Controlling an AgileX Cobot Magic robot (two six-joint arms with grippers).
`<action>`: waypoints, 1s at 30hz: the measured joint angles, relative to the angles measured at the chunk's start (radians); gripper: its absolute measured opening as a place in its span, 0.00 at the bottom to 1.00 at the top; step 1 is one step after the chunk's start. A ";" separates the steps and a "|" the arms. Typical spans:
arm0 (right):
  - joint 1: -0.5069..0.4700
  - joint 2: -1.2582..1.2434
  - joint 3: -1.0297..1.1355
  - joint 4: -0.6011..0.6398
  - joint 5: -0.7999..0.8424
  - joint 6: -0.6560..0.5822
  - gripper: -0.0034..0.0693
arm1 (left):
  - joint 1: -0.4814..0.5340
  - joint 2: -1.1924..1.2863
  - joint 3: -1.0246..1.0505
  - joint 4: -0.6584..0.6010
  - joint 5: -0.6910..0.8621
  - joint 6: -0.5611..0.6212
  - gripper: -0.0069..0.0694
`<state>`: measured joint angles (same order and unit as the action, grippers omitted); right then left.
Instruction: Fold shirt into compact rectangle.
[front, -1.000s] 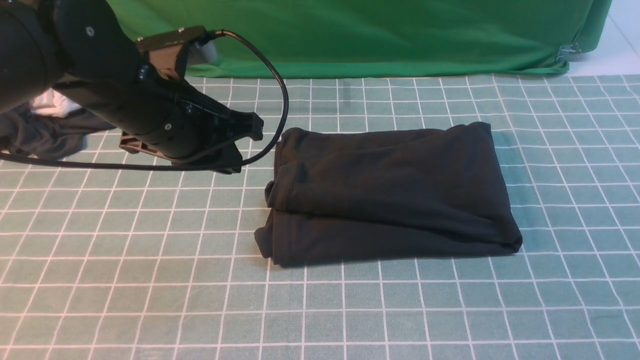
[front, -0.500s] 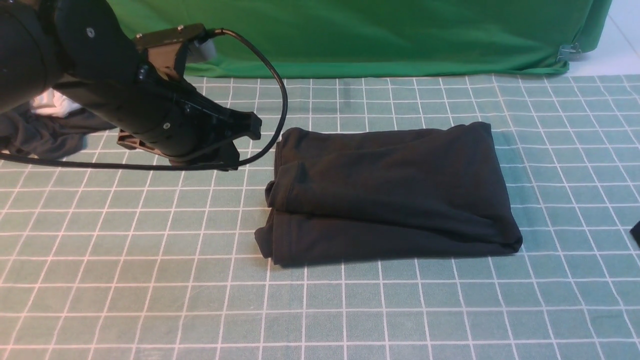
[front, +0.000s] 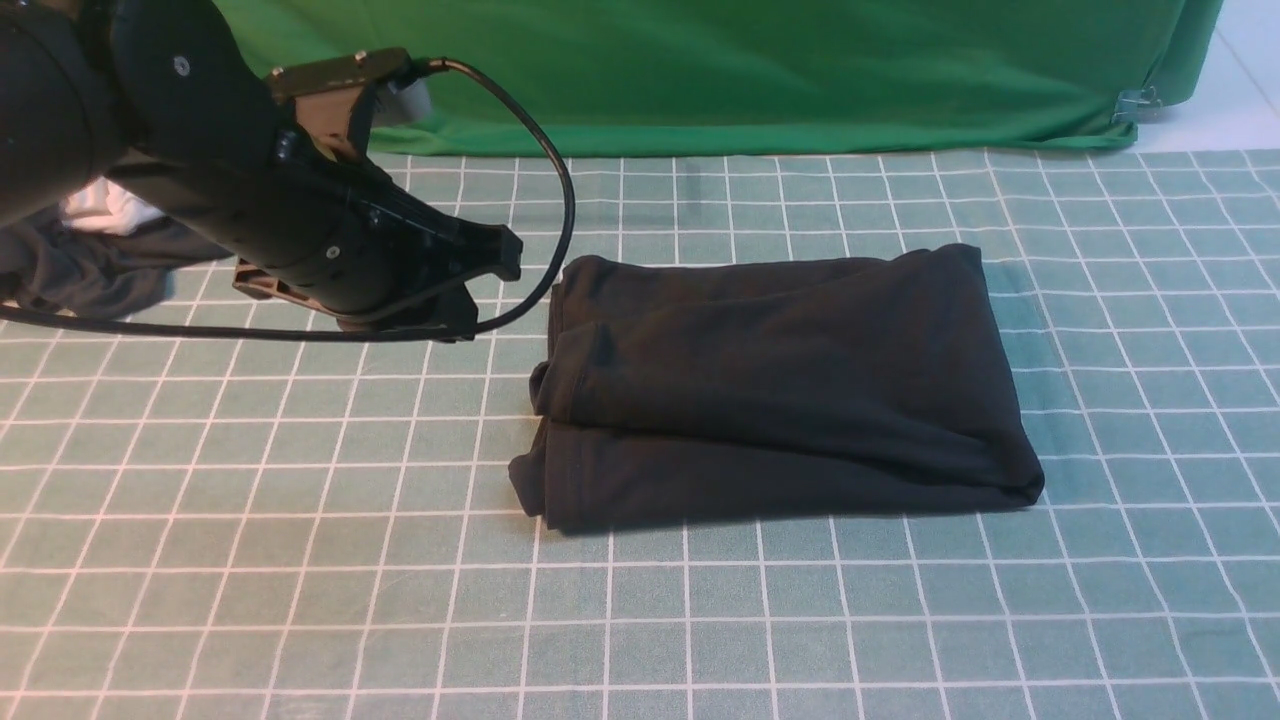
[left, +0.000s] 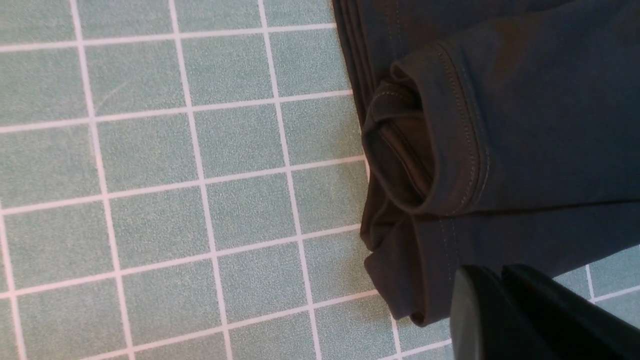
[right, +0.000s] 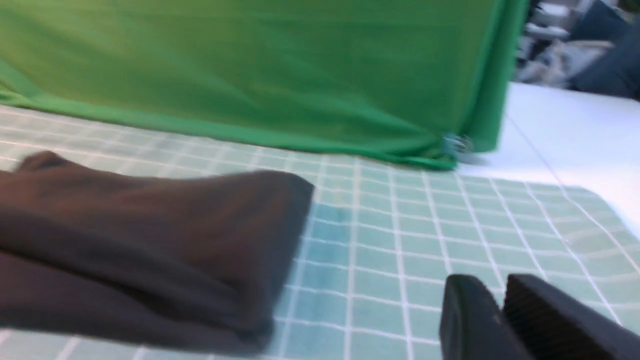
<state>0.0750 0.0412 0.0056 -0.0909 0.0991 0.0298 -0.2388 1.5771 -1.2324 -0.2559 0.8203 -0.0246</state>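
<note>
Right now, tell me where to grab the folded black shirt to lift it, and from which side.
Probably take the shirt at its left end, approaching from the robot's left: the stacked hems stick out loosely there, and the left gripper hangs beside it.

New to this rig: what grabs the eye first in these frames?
The black shirt, folded into a rough rectangle, lies mid-table on the green grid mat. The left arm's end effector hangs shut just beside the shirt's left edge, touching nothing. Behind it all hangs a bright green backdrop, and a crumpled dark grey garment sits at the far left.
</note>
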 joint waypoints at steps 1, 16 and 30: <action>-0.004 -0.008 0.000 0.000 0.015 0.000 0.21 | 0.000 0.000 0.000 0.003 -0.001 0.000 0.11; -0.096 -0.040 0.005 0.000 0.122 0.000 0.27 | 0.000 -0.005 0.001 -0.014 0.103 0.044 0.11; -0.114 -0.040 0.005 0.000 0.122 0.000 0.31 | 0.000 -0.321 0.005 0.033 0.206 0.080 0.11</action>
<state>-0.0386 0.0012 0.0105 -0.0909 0.2215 0.0298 -0.2388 1.2565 -1.2275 -0.2233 1.0263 0.0554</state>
